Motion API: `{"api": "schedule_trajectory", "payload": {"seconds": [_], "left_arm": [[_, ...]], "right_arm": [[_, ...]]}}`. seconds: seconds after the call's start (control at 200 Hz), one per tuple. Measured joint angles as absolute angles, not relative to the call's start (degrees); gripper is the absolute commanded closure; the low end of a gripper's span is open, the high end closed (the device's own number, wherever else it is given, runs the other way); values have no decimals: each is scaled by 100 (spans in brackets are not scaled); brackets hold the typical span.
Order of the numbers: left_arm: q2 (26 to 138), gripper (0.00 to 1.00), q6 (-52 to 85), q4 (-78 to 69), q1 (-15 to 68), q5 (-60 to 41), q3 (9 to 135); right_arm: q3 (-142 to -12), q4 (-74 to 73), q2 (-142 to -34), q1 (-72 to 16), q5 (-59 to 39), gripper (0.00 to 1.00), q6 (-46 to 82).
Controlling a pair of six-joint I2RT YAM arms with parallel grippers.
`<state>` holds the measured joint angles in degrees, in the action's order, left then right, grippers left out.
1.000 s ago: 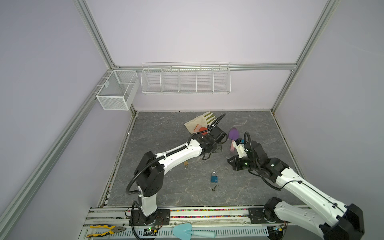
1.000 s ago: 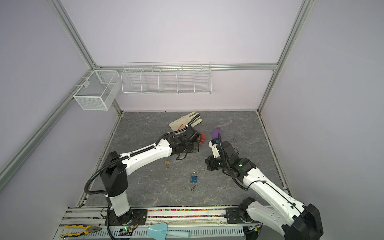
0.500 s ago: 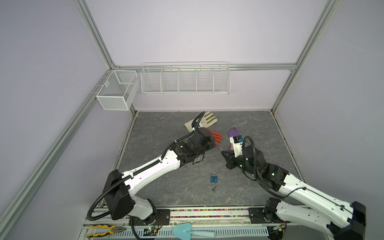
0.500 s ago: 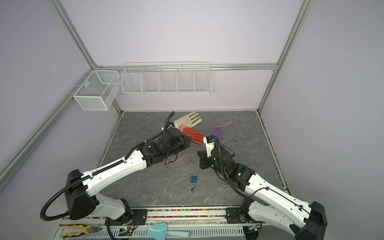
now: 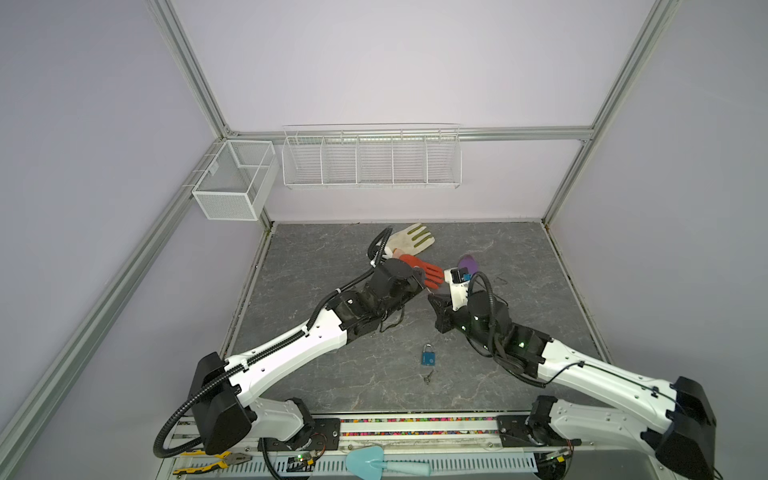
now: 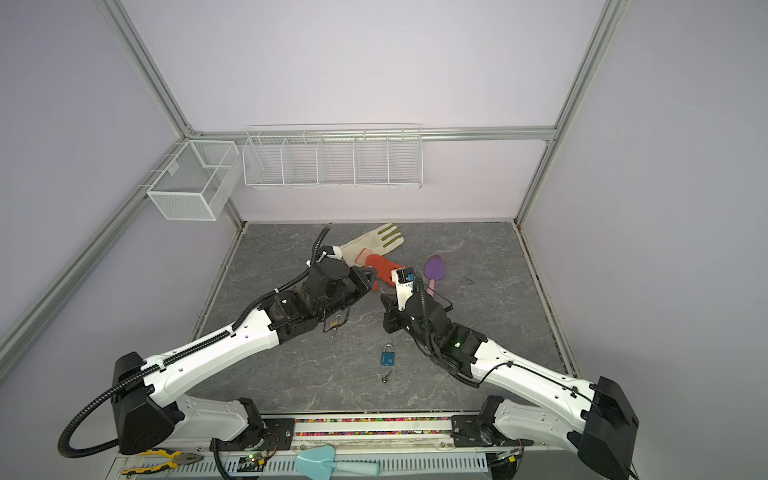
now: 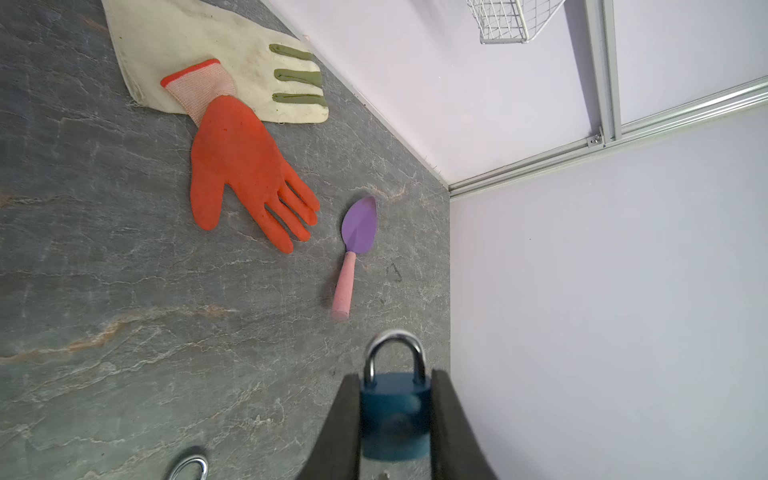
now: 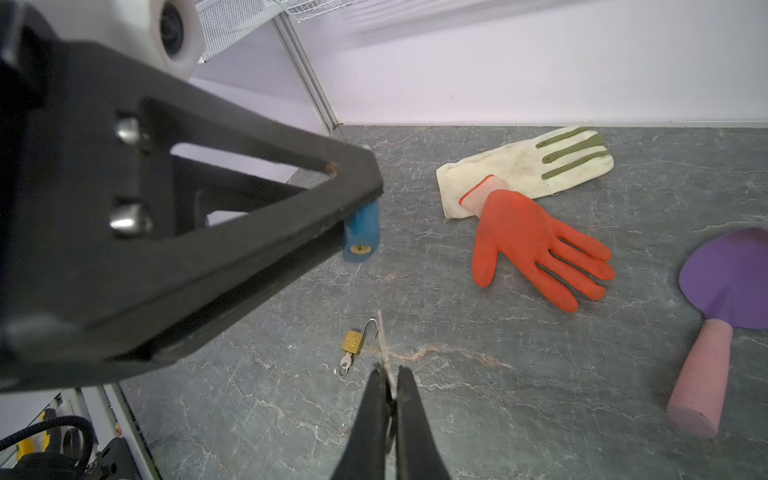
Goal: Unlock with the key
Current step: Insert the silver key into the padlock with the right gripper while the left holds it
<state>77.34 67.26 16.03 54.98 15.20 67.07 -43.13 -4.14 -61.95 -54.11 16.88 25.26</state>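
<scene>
Moved since a second ago: left pincer (image 7: 395,374) and right pincer (image 8: 390,374), both raised higher above the counter (image 7: 124,291) and brought closer together, tips now facing each other in both top views.

Left pincer: clamped on the body of a blue padlock (image 7: 395,415), shackle closed and sticking out past the tips, keyhole end facing the right pincer.

Right pincer: pressed together on a key (image 8: 382,336), blade poking out beyond the tips, aimed toward the blue padlock, not touching it.

Below the left arm, on the counter: brass padlock (image 8: 352,341), shackle swung open, small key (image 8: 345,365) in its base.

Nearer the arm bases than either pincer: second blue padlock (image 5: 429,356), shackle closed, loose key (image 5: 428,377) just beside it.

Beyond the pincers, flat on the counter: orange glove (image 7: 241,166), cuff overlapping a cream glove (image 7: 216,50); purple trowel (image 7: 360,226) with pink handle, just past the right pincer.
</scene>
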Motion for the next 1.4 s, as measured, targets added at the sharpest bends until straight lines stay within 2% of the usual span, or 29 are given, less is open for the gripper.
{"api": "schedule_trajectory", "payload": {"seconds": [1.399], "left_arm": [[7564, 100, 6525, 1326, 5481, 1500, 6530]], "right_arm": [[-4746, -530, -6560, -5404, 1796, 94, 2517]]}}
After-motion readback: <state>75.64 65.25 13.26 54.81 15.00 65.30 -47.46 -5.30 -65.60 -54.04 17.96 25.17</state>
